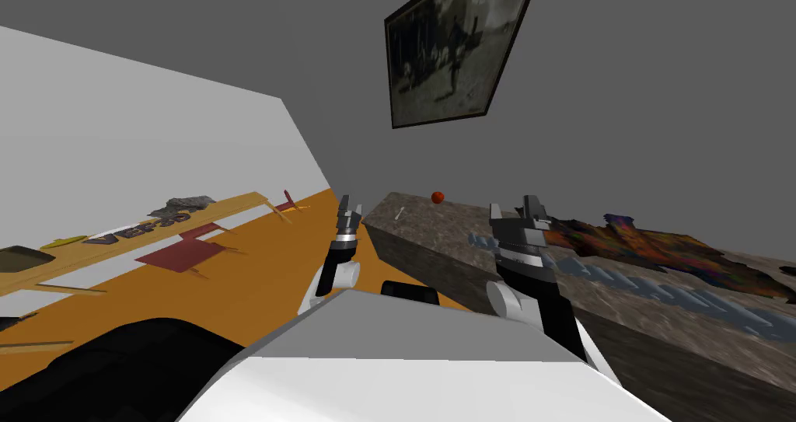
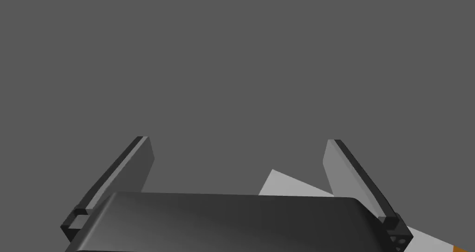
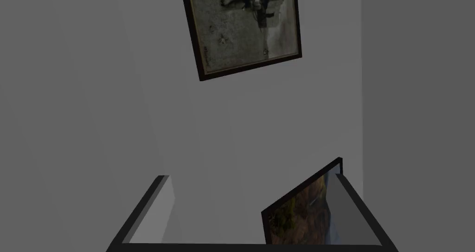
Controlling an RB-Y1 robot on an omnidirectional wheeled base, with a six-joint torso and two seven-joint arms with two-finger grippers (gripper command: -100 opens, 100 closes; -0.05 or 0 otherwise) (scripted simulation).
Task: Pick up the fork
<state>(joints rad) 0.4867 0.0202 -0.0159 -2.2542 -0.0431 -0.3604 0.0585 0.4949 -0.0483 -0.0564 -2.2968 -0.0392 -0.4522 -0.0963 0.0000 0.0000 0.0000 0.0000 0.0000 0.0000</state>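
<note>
L gripper [image 1: 349,206] & R gripper [image 1: 532,202]: fingers spread wide. Fork [image 1: 400,213] lies on stone counter [image 1: 424,227] btwn them; red ball [image 1: 438,197] just beyond.

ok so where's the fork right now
In the head view, the fork is the small pale sliver near the far end of the mottled grey-brown counter, just left of the red ball and beyond the open left claw.
</note>
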